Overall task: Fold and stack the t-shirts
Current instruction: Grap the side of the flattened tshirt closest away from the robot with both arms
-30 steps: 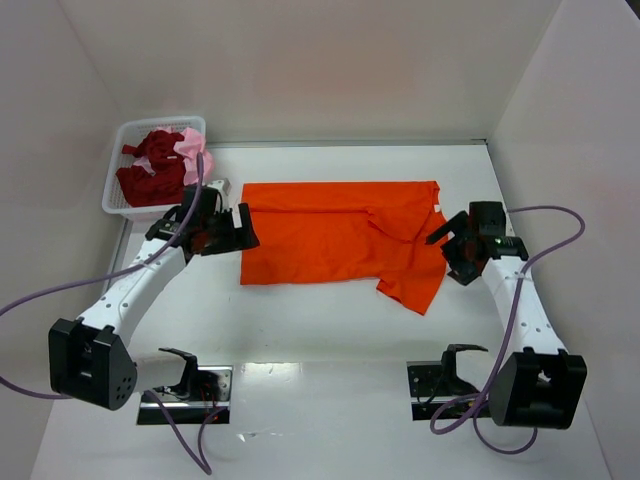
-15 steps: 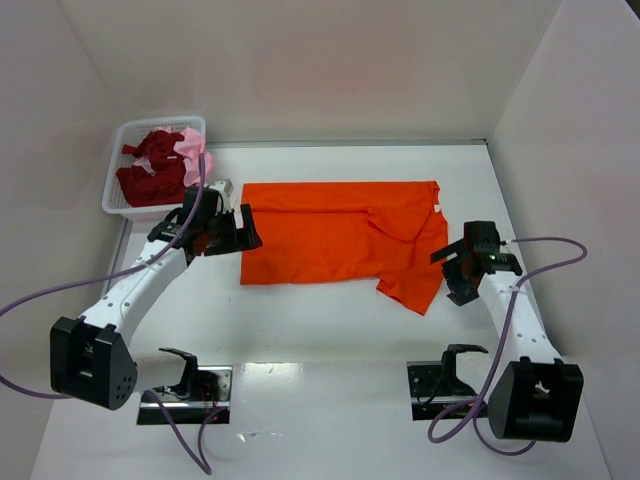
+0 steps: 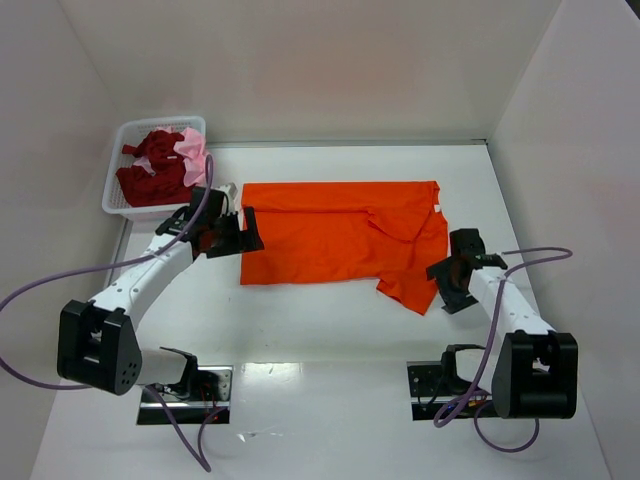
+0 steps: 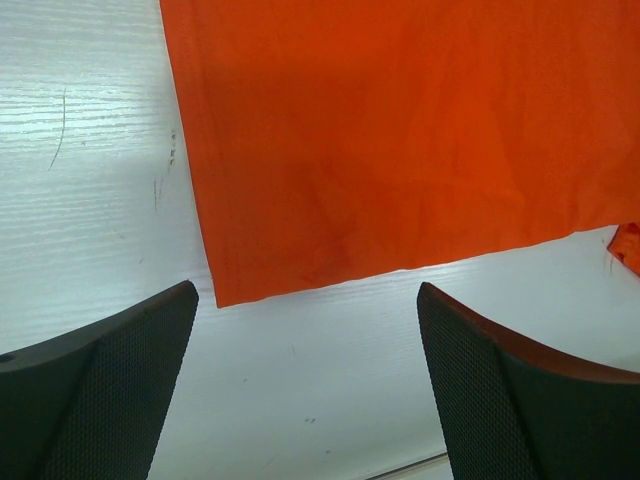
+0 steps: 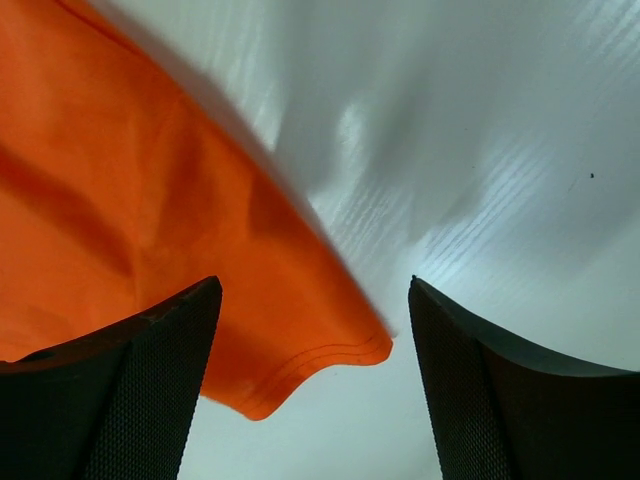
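- The orange t-shirt (image 3: 340,235) lies partly folded in the middle of the counter (image 3: 330,340). Its long side runs left to right, and one sleeve sticks out toward the near right.
- The left jaws are wide open and hold nothing. They hover at the shirt's left edge. In the left wrist view the near-left hem corner sits between the two fingers, clear of both.
- The right jaws are also open, with nothing gripped. They sit just beside the sleeve at the shirt's near-right end. In the right wrist view the sleeve's stitched tip lies in the gap between them.
- A white mesh basket (image 3: 112,185) stands at the far left corner of the counter. It holds a crumpled dark red shirt (image 3: 150,172) and a pale pink shirt (image 3: 193,150).
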### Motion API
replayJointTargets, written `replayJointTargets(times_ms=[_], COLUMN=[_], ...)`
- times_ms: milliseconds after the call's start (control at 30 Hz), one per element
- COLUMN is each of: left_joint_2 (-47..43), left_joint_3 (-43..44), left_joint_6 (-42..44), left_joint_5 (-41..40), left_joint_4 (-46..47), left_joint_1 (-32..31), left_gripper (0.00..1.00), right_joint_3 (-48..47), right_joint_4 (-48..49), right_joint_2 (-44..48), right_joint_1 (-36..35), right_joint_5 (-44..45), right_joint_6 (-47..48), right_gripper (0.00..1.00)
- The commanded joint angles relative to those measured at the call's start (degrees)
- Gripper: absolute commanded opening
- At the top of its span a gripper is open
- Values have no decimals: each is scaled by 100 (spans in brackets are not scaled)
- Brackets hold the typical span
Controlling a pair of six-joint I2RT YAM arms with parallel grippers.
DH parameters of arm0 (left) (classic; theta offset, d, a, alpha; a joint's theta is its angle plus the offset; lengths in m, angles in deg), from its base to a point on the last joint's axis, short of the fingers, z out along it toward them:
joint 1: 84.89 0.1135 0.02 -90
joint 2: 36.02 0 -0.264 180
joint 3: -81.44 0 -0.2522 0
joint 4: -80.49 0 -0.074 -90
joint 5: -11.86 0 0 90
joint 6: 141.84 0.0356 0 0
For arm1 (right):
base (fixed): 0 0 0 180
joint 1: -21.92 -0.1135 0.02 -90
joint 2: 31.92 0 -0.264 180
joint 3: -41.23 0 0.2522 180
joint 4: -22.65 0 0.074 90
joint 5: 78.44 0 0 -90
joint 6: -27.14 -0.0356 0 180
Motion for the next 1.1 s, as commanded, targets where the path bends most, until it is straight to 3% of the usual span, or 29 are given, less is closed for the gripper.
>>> replayJointTargets(times_ms=[0,300,667,767,1067], left_joint_2=[52,166,447,448,623], left_joint_3=[142,257,309,309,309], left_joint_6=[-97,-97,-97,-97,-97], left_joint_5=[70,70,123,123,123], left_joint_4=[138,85,85,85,85], left_joint_1=[-19,-19,-19,-19,-19], left_gripper=[98,98,98,98,98], right_joint_3=[158,185,-43,-44,-97], right_joint_4=[299,598,775,888,889], right_joint_2=[68,-239,-784,-951,-1075], right_joint_1=[-44,-44,-44,-44,-44], right_joint_5=[267,329,382,321,320], right_joint_6=[-211,-211,88,88,141], right_gripper=[80,62,58,51,19])
